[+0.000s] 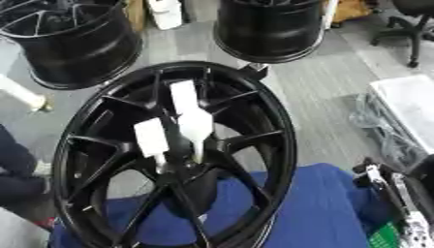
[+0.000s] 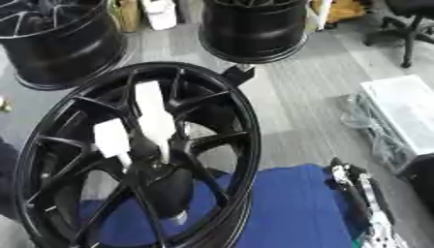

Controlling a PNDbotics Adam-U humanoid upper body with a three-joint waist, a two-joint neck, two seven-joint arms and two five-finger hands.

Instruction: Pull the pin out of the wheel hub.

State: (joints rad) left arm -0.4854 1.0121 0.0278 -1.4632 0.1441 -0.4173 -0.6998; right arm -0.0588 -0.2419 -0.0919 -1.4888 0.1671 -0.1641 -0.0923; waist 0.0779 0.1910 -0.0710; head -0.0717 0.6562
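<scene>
Since nothing here carries a readable label or brand, I've got no text to report: the rims are plain black and the pins plain white.

Biggest thing in my view is the black wheel hub (image 1: pixel 174 160), a multi-spoke rim standing tilted right in front of me, its lower edge resting on a blue cloth (image 1: pixel 318 213). It fills most of the left and centre of both eye views.

Behind it on the grey floor (image 1: pixel 314 92) sit two more black rims, one at far left (image 1: pixel 72 41) and one at far centre (image 1: pixel 270 29), both well apart from mine. A white box-like thing (image 1: pixel 407 109) lies off to the right, and an office chair (image 1: pixel 411 24) shows in the far right corner.

My right hand (image 2: pixel 360 203) shows at the lower right, black and silver, beside the cloth's edge and clear of the wheel. I honestly can't tell whether its fingers are spread or curled. My left hand isn't showing anywhere.

Now the pins: three white ones poke out of the centre of the hub. The tallest pin (image 1: pixel 191 118) leans up and away, a shorter pin (image 1: pixel 151 138) sits just beside it on the left. All are seated between the spokes, nothing touching them.
</scene>
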